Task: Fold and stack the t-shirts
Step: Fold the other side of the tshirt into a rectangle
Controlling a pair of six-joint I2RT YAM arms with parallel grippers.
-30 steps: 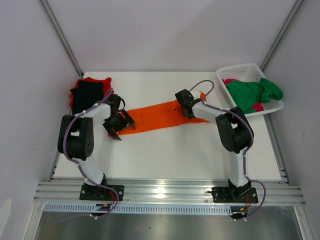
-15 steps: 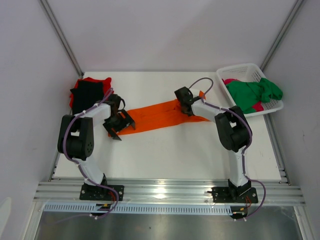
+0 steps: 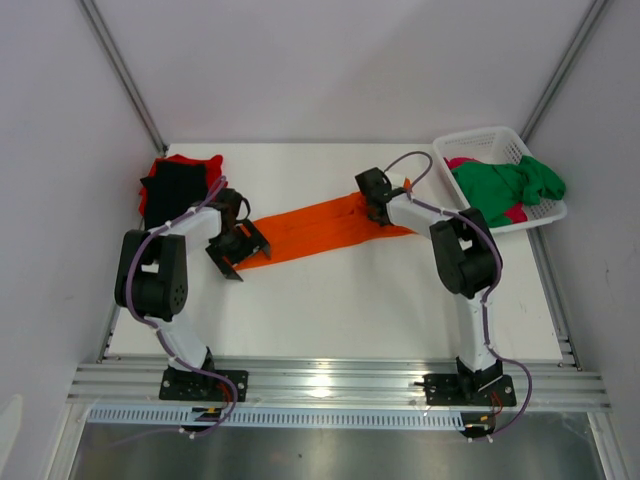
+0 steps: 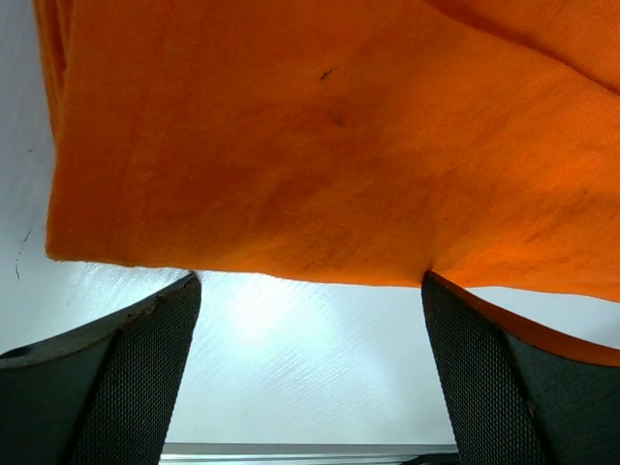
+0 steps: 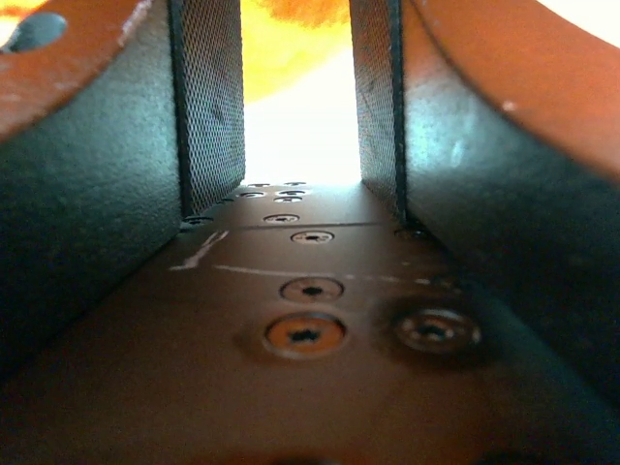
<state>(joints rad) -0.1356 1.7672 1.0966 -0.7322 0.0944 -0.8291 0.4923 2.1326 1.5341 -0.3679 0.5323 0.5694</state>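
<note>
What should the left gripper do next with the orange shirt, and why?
Probably ease forward and close on the edge of the orange t-shirt. The left gripper is wide open, that edge lies right at its fingertips, and only bare table shows inside it.

Five t-shirts in all: one orange t-shirt (image 3: 320,228), one red t-shirt (image 3: 190,162), one black t-shirt (image 3: 178,190), one green t-shirt (image 3: 505,188) and one pink t-shirt (image 3: 462,162). One white basket (image 3: 480,138). One worktop (image 3: 330,300). Two arms, each with one gripper: the left gripper (image 3: 238,250) and the right gripper (image 3: 377,200).
</note>
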